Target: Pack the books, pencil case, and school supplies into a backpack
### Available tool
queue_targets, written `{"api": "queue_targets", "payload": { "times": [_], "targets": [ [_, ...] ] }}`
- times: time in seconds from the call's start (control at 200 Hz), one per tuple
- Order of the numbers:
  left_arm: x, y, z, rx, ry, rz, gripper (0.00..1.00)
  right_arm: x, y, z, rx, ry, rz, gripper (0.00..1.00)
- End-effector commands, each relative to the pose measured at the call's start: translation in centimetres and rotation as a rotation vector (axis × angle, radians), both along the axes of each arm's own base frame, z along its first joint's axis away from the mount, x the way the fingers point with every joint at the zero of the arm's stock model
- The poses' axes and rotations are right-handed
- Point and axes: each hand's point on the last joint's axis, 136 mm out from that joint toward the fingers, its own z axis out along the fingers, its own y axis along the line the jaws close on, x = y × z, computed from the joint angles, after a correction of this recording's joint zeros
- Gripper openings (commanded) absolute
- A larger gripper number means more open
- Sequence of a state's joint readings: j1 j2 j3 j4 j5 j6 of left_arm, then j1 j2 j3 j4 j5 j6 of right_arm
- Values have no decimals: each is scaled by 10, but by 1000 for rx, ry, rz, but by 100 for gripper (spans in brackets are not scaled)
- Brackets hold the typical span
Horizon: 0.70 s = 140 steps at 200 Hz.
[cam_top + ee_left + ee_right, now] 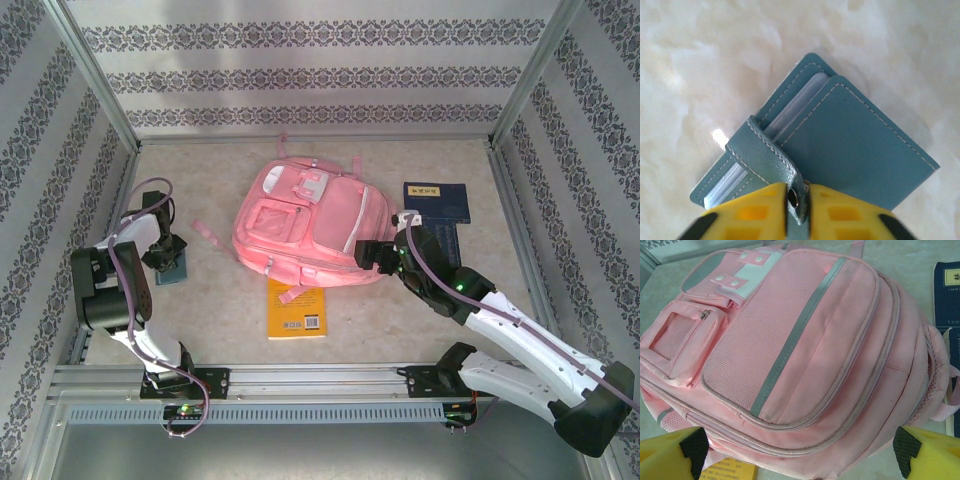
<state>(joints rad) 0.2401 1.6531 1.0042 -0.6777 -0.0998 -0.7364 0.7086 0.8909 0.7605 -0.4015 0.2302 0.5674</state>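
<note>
- Pale beige marbled surface [220, 320], evenly lit, with soft glare spots.
- Walls [300, 75] on three sides: white panels with grey ornamental stripe bands.
- Aluminium frame posts [95, 75] at back corners; metal rail [320, 378] along near edge.

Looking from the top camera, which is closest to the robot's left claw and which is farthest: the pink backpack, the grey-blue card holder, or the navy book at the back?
1. Grey-blue card holder: right under the left gripper, on the left side.
2. Pink backpack: middle of the table.
3. Navy book: back right, beyond the backpack.
</note>
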Motion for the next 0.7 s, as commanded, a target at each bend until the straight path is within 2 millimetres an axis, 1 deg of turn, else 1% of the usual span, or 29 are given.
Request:
{"api": "queue_targets", "payload": {
  "times": [0.0, 0.065, 0.12, 0.175, 0.32, 0.385, 0.48, 0.51, 0.62, 0.695],
  "targets": [
    [-20, -6, 23, 20, 43, -80, 34, 3, 2, 1, -7, -18, 21, 96],
    [-20, 1, 34, 73, 57, -123, 51, 3, 3, -1, -12, -13, 26, 97],
    [-23, 4, 38, 101, 89, -148, 60, 5, 5, -3, -15, -9, 30, 97],
    [-25, 5, 37, 111, 106, -164, 65, 6, 7, -5, -15, -4, 35, 97],
    [-24, -8, 19, 78, 150, -213, 74, 7, 12, -10, -15, 5, 53, 98],
    [-21, -13, 14, 79, 175, -251, 78, 7, 14, -12, -16, 10, 66, 98],
    [-13, -22, 12, 92, 176, -318, 92, 6, 15, -14, -25, 16, 77, 98],
    [-12, -24, 11, 96, 178, -333, 100, 6, 15, -14, -26, 17, 76, 98],
    [-12, -24, 8, 118, 209, -356, 100, 5, 12, -12, -19, 3, 72, 98],
    [-13, -22, 2, 125, 236, -362, 96, 5, 11, -10, -12, -11, 70, 98]
  ]
}}
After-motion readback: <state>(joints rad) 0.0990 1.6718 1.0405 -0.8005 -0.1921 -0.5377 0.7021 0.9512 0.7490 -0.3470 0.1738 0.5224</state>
